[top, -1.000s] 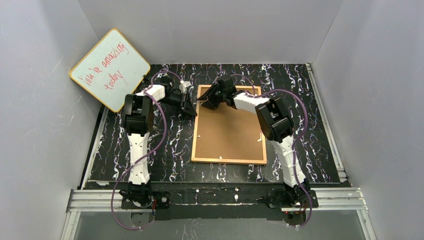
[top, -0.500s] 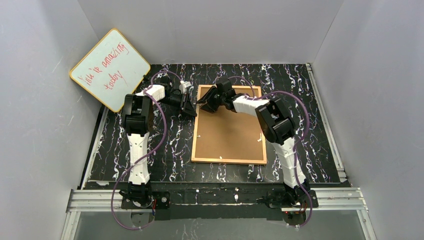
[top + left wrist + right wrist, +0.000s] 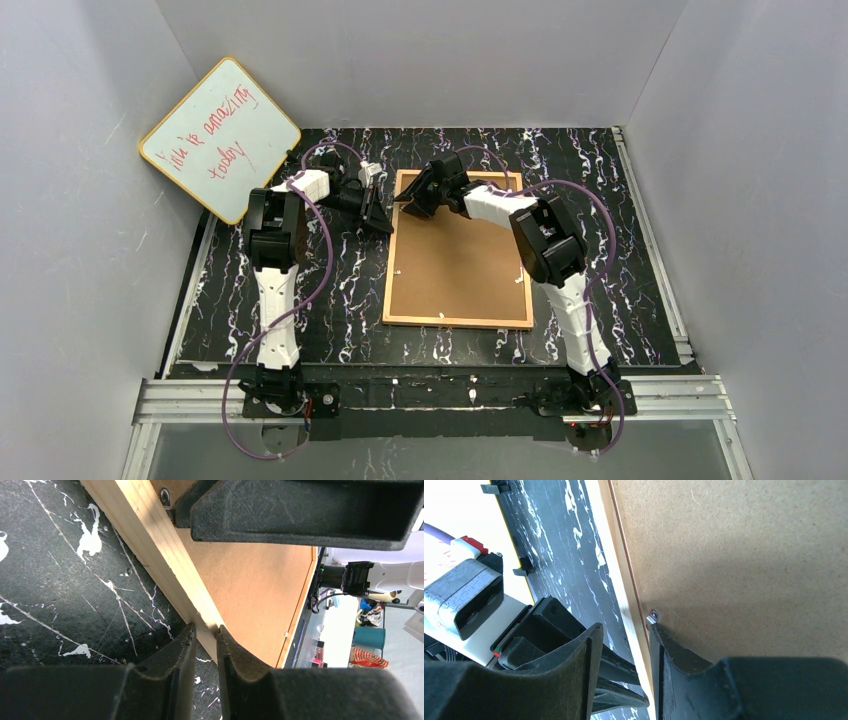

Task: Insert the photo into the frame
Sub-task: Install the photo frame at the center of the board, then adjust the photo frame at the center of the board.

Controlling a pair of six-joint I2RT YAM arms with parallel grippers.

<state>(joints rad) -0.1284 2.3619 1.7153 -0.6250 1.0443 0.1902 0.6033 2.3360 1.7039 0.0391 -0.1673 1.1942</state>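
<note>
The frame lies face down on the table, with the brown board in it. The left gripper is clamped on its left rail near the far corner. The right gripper, jaws apart, straddles the same rail just beside.

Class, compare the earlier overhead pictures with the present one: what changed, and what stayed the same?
Only the right pincer moved: it edged slightly towards the near left over the thin light-wood picture frame, then back towards its far-left corner. Nothing was newly taken or released. The left pincer, the flat brown backing board and the yellow-rimmed whiteboard stayed put.
</note>
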